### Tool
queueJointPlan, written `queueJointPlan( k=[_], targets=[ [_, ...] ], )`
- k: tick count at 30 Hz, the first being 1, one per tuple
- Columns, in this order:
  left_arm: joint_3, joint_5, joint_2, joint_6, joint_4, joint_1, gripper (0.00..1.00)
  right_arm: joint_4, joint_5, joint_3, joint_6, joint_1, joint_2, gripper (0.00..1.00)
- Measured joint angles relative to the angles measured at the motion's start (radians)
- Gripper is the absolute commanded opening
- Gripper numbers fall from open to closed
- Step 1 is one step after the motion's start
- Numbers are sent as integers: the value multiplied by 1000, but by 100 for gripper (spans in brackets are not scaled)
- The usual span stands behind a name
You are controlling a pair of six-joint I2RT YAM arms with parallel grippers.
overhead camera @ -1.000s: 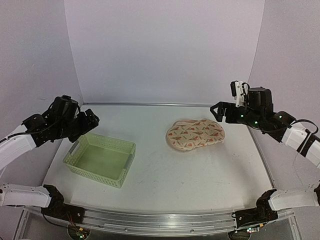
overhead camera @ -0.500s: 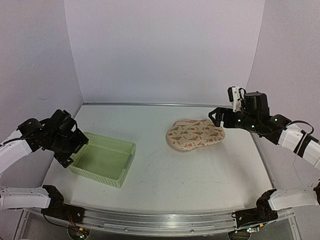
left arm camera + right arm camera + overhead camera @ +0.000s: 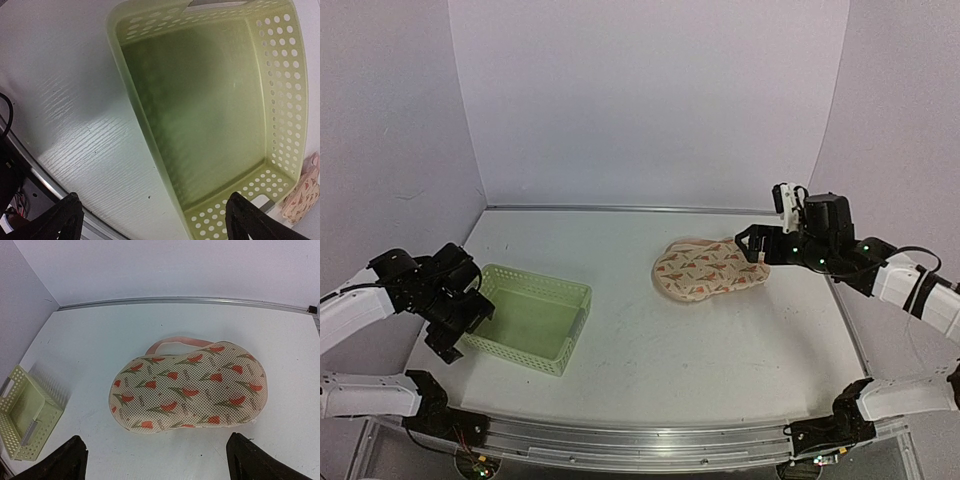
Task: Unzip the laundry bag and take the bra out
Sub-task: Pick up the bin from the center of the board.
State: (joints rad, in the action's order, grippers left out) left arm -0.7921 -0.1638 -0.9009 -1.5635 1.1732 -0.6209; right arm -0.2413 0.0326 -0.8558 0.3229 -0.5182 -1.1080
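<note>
Your left gripper (image 3: pixel 453 330) hangs spread wide over the left end of the light green lattice basket (image 3: pixel 533 287). Right of centre on the surface (image 3: pixel 670 370), the laundry bag (image 3: pixel 710 268) lies closed. Your right gripper (image 3: pixel 753 245) hovers just beside the bag's right end, spread wide, holding nothing.

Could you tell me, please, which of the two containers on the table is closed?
The laundry bag, the cream fabric pouch with orange-red motifs, is closed; the green lattice basket stands open-topped and empty.
</note>
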Motion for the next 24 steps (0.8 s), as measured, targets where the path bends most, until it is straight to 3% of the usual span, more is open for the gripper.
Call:
queueJointPlan(
  k=[6,15,24],
  targets=[
    [36,40,-71,4,-111,3,93,1,0,25,0,0,3,98],
    [63,85,-210,48,-234,16,73,8,2,38,-1,0,10,98],
    [65,109,-249,71,-267,21,50,13,9,51,-2,0,17,98]
  ],
)
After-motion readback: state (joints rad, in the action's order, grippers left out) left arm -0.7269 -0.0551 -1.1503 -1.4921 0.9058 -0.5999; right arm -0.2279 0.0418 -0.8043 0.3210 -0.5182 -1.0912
